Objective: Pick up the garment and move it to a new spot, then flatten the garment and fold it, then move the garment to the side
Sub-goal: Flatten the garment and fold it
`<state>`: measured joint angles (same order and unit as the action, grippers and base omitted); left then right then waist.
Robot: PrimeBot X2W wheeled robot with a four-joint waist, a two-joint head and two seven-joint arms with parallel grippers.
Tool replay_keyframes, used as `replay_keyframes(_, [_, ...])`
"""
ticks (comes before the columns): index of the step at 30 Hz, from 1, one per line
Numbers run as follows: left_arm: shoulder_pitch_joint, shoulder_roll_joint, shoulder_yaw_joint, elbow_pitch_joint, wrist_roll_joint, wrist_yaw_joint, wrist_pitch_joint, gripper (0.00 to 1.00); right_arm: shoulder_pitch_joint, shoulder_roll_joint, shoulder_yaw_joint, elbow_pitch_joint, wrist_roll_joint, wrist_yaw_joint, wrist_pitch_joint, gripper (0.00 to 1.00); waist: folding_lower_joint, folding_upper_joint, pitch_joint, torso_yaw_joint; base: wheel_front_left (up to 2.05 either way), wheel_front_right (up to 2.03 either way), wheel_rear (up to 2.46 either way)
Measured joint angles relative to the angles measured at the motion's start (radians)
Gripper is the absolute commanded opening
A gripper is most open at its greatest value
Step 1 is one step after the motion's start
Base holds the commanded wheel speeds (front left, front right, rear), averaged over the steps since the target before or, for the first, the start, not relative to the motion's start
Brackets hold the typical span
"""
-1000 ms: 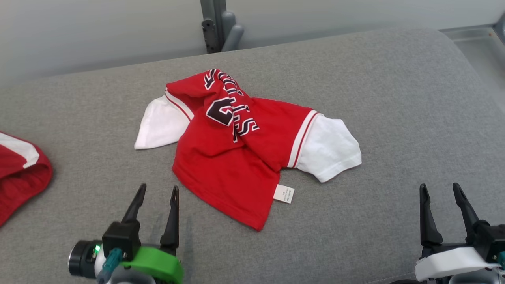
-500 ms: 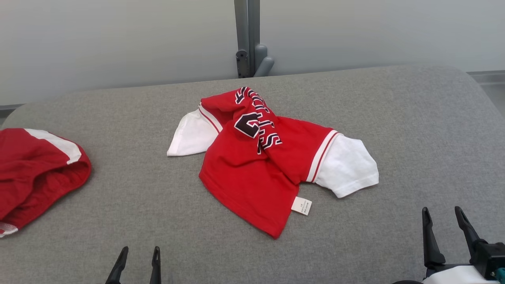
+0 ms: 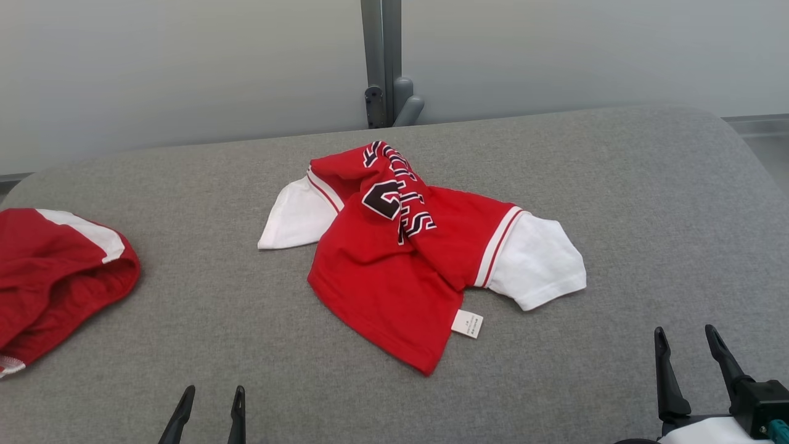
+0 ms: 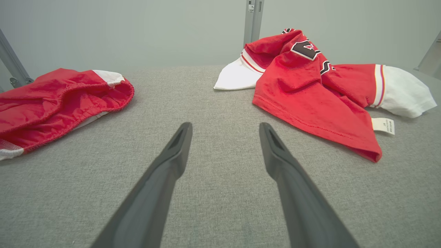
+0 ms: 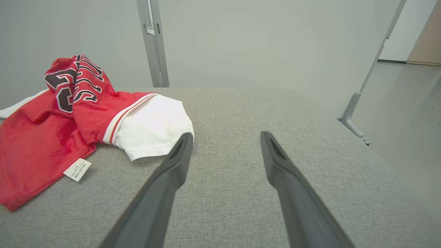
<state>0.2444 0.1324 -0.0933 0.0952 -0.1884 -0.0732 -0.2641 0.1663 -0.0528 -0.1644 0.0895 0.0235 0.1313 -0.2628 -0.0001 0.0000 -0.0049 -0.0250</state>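
Lying crumpled mid-way on the gray cushion [image 3: 616, 197], the red jersey [image 3: 382, 277], white sleeves out, tag showing. Left gripper [image 3: 214, 390] and right gripper [image 3: 685, 330] both spread apart, empty, well short of it. Another red garment [image 3: 55, 277] at far left.

The garment [image 3: 394, 271] is soft red and white cloth, slightly shiny; the desk [image 3: 616, 185] has rough grey woven fabric; the fingers [image 4: 174, 162] look like matt dark plastic
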Motion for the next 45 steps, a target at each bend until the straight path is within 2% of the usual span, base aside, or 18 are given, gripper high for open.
replay_keyframes(7, [0.000,-0.028,0.038,-0.002,0.028,-0.032,0.000,1.00,-0.004,0.000,0.010,0.000,0.000,0.000,0.000,1.00,0.0000,0.0000,0.001,-0.004,0.00,0.00,0.00])
replay_keyframes(14, [-0.001,-0.047,0.056,-0.009,0.045,-0.047,0.000,1.00,-0.010,-0.005,0.018,-0.001,0.000,0.000,0.000,1.00,0.0000,0.0000,-0.003,-0.007,0.00,0.00,0.00])
replay_keyframes(20, [-0.028,-0.051,0.033,-0.011,0.056,-0.051,0.000,1.00,-0.076,-0.045,0.064,0.014,0.029,0.000,0.000,1.00,0.0000,0.0000,0.004,-0.012,0.00,0.00,0.00])
replay_keyframes(25, [-0.130,-0.051,-0.072,0.051,0.073,-0.055,0.033,1.00,-0.229,-0.140,0.127,0.135,0.036,0.000,0.030,1.00,0.0000,0.0000,0.040,-0.015,0.00,0.00,0.00])
replay_keyframes(31, [-0.316,-0.073,-0.245,0.127,0.050,-0.056,0.190,1.00,-0.450,-0.232,0.286,0.267,0.090,0.000,0.206,1.00,0.0000,0.0000,0.122,-0.004,0.00,0.00,0.00])
replay_keyframes(35, [-0.400,-0.082,-0.382,0.161,-0.006,-0.057,0.291,1.00,-0.539,-0.265,0.384,0.340,0.146,0.000,0.289,1.00,0.0001,0.0000,0.181,0.012,0.00,0.00,0.00])
replay_keyframes(39, [-0.466,-0.082,-0.487,0.164,-0.054,-0.058,0.369,1.00,-0.593,-0.292,0.448,0.387,0.194,0.000,0.322,1.00,0.0001,0.0000,0.236,0.031,0.00,0.00,0.00])
replay_keyframes(45, [-0.519,-0.083,-0.558,0.183,-0.087,-0.052,0.408,1.00,-0.659,-0.308,0.505,0.439,0.242,0.000,0.331,1.00,0.0001,0.0000,0.302,0.057,0.00,0.00,0.00])
